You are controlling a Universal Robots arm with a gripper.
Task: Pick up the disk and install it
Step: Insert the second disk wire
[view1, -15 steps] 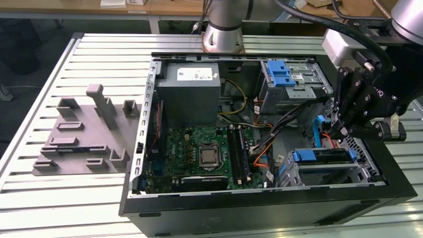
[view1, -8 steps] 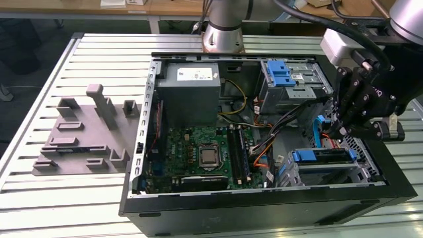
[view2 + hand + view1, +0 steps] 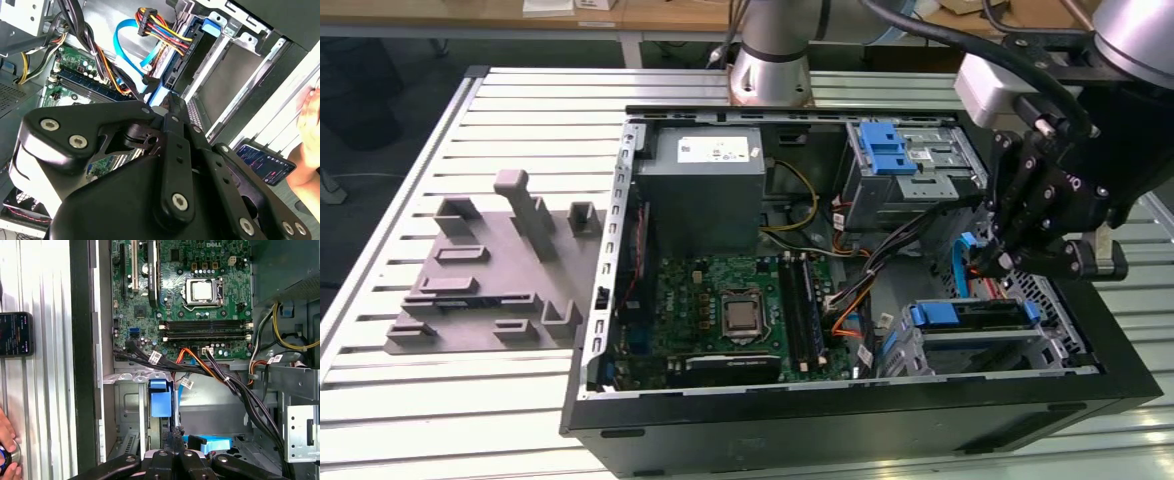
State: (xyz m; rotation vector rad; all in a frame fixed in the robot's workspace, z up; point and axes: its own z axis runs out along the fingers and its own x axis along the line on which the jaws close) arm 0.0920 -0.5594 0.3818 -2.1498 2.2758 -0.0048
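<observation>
End effector [image 3: 1003,262] inside open PC case [image 3: 854,420], at exterior view's right, above the lower drive cage [image 3: 987,345]. No disk betw. the fingers; blue carrier frame visible, end effector not clamped on it. Motherboard [image 3: 734,310] to exterior view's left. Phone [image 3: 15,334] on table [image 3: 480,400]; a hand [image 3: 6,450] nearby.

Blue-framed disk [image 3: 970,268] upright inside case
</observation>
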